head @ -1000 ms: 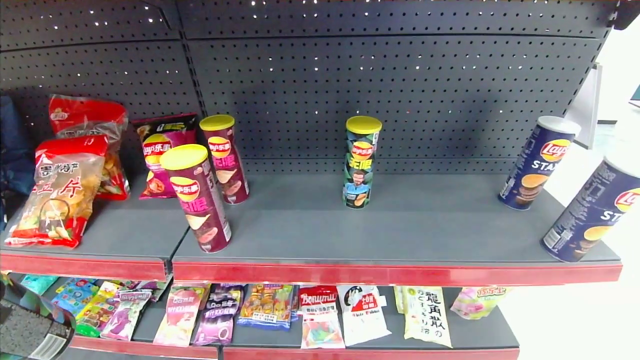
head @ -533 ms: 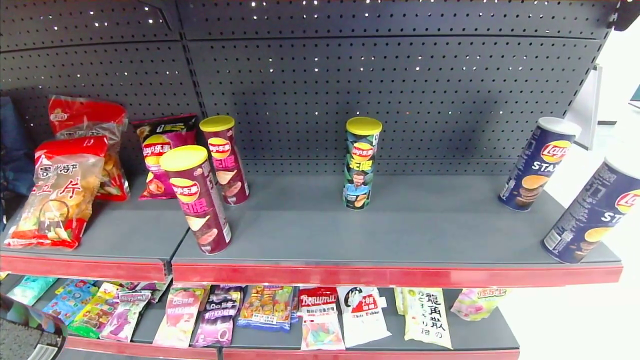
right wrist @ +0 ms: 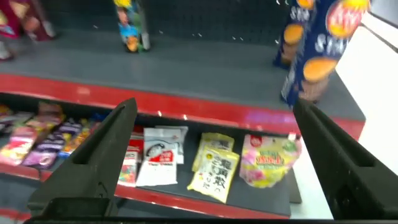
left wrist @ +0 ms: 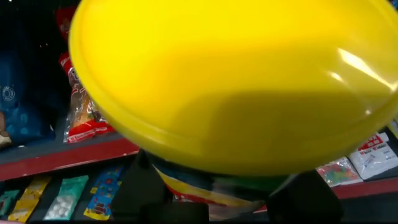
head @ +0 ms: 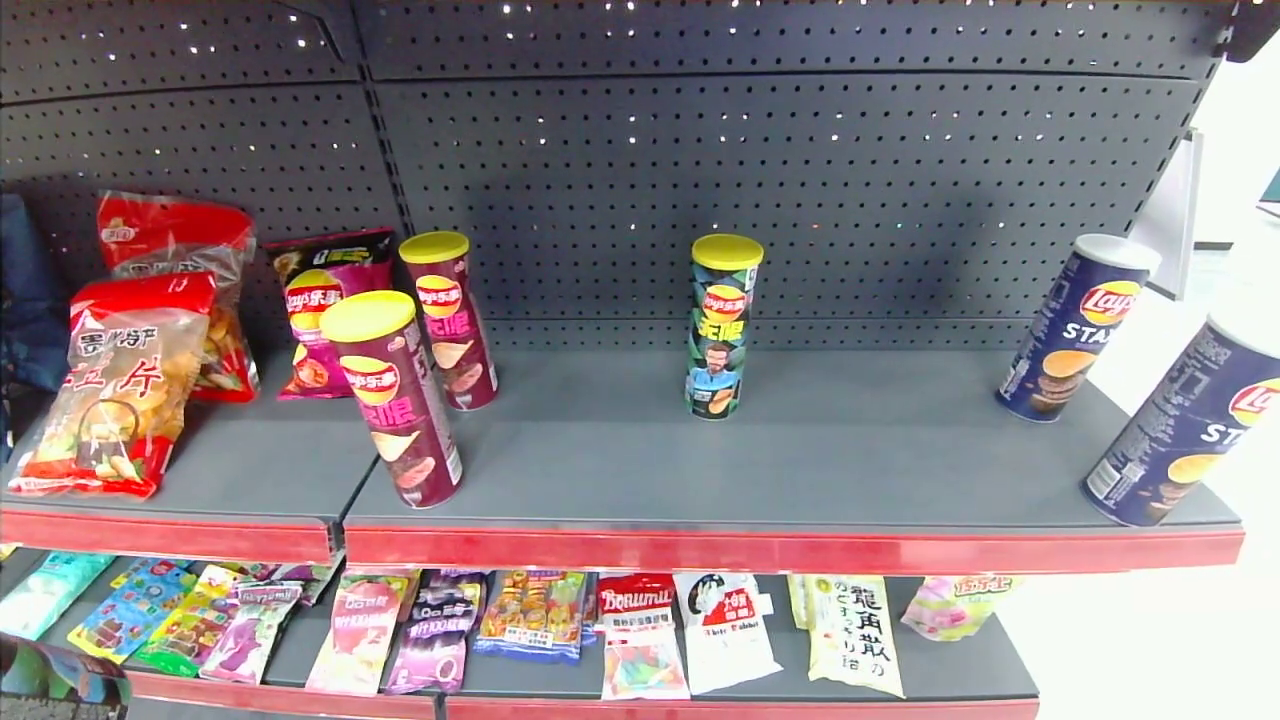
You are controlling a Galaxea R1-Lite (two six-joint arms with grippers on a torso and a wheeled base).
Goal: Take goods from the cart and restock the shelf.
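My left gripper is shut on a chip can with a broad yellow lid; the dark fingers clasp its body just under the lid. A colourful curved edge of a can shows at the head view's lower left corner. My right gripper is open with nothing between its fingers, facing the shelf's red front lip. On the upper shelf stand a green can, two maroon cans and two blue cans.
Snack bags and a purple chip bag fill the shelf's left end. Several flat packets lie on the lower shelf. Bare shelf surface lies between the maroon cans, the green can and the blue cans. A pegboard wall backs the shelf.
The can edge at the head view's lower left corner has sunk lower, almost out of the picture. The goods on the shelves have not moved.
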